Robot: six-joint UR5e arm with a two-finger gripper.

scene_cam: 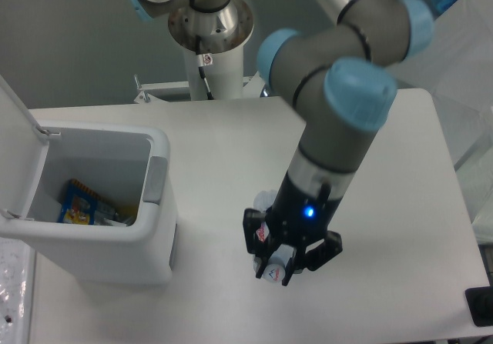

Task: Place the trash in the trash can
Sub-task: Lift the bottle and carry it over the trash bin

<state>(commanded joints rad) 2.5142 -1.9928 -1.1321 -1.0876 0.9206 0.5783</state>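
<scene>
My gripper (291, 253) points down over the white table, right of the trash can, and is shut on the trash: a crushed clear plastic bottle (274, 267) with a pink-and-blue label. The bottle's white cap end sticks out below the fingers, and its other end shows beside the wrist. The trash can (158, 145) is a white rectangular bin at the left with its lid (17, 132) swung open. A blue and yellow packet (77, 203) lies inside it.
The arm's base column (209, 28) stands at the back edge of the table. Translucent plastic boxes (454, 75) sit off the right side. A small black object (481, 307) is at the bottom right corner.
</scene>
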